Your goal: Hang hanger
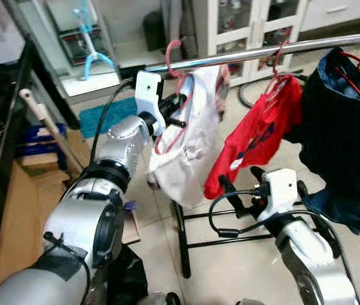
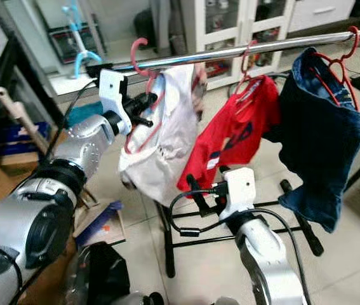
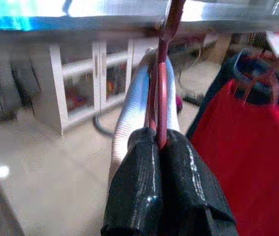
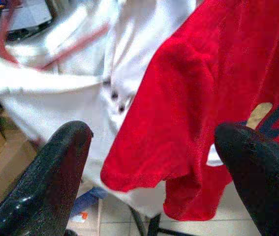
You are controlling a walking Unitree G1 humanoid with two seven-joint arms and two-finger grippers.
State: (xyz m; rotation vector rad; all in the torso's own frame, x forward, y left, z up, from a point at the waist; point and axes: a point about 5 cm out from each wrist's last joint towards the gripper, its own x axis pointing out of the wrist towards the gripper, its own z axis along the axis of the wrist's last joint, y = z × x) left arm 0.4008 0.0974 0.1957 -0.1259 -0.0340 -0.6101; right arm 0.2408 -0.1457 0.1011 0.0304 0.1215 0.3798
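Left gripper (image 1: 174,113) is clamped on the pink hanger (image 1: 170,130), fingers pinched tight on the wire just below the neck; the left wrist view shows the pads (image 3: 144,182) closed with the wire running up between them. The hanger carries the white shirt (image 1: 189,146), which hangs from it at about 5 o'clock of the gripper.

Key relation: the hook (image 1: 172,51) sits at 12 o'clock from the gripper, held up in front of the chrome rail (image 1: 262,52). From the head views it is not yet over the rail. The hanger's long axis runs roughly vertical, neck up; the rail crosses it from 9 to 3 o'clock, rising slightly toward 3.

Right gripper (image 1: 246,184) is spread wide, holding nothing, low near the red shirt (image 1: 256,136), which is on its own hanger at 3 o'clock of the white one. The dark jeans (image 1: 341,136) hang further toward 3.

The left arm is the nearer one and owns the move: judged next is settling the hook over the rail, then releasing.
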